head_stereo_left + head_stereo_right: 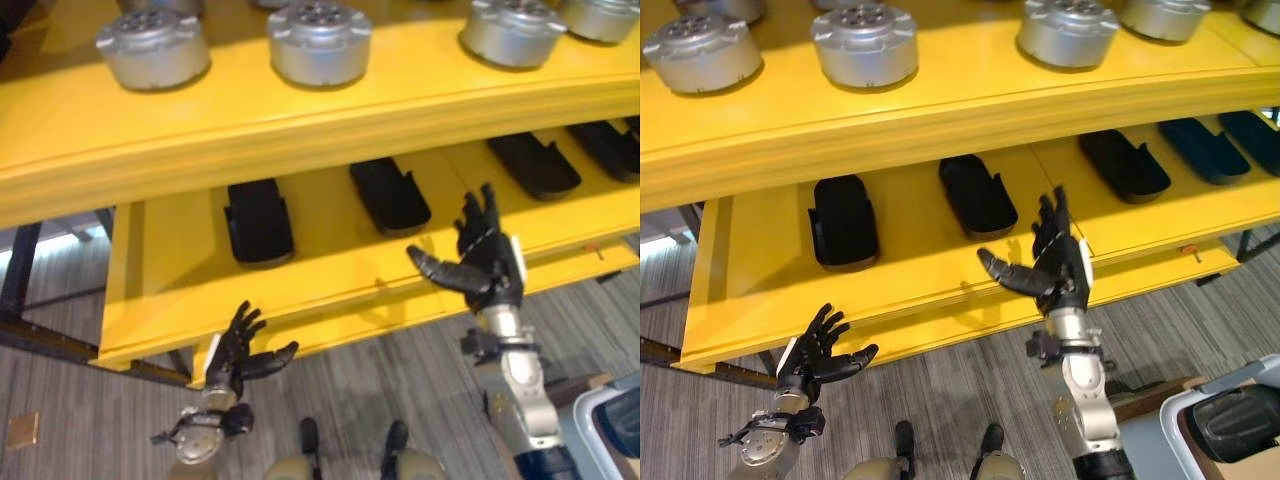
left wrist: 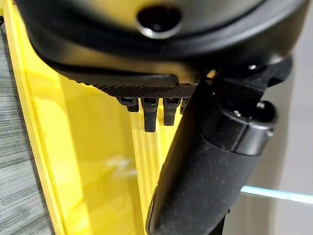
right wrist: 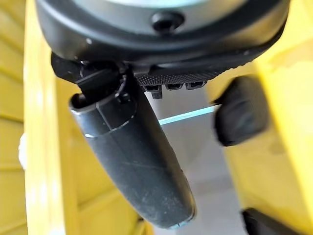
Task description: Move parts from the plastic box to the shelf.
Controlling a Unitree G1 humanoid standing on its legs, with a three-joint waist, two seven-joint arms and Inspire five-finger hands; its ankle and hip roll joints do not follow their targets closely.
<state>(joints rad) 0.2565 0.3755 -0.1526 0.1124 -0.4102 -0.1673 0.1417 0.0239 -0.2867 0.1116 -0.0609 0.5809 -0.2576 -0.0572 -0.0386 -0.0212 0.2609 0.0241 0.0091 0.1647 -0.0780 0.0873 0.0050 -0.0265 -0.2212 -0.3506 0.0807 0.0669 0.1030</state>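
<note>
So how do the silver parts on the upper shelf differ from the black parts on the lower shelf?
The silver parts are round, squat discs with small holes on top; the black parts are long with rounded ends. The silver parts shine like metal, while the black parts look matt and hollowed like trays. The silver parts stand on the upper shelf, the black parts on the lower shelf. Both kinds sit spaced in a row, and neither open hand touches them.

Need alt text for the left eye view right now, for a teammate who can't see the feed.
Both hands are open and hold nothing in front of a yellow shelf: the left hand low at its front edge, the right hand raised higher. Black parts lie on the lower level, silver round parts stand on the upper one.
</note>
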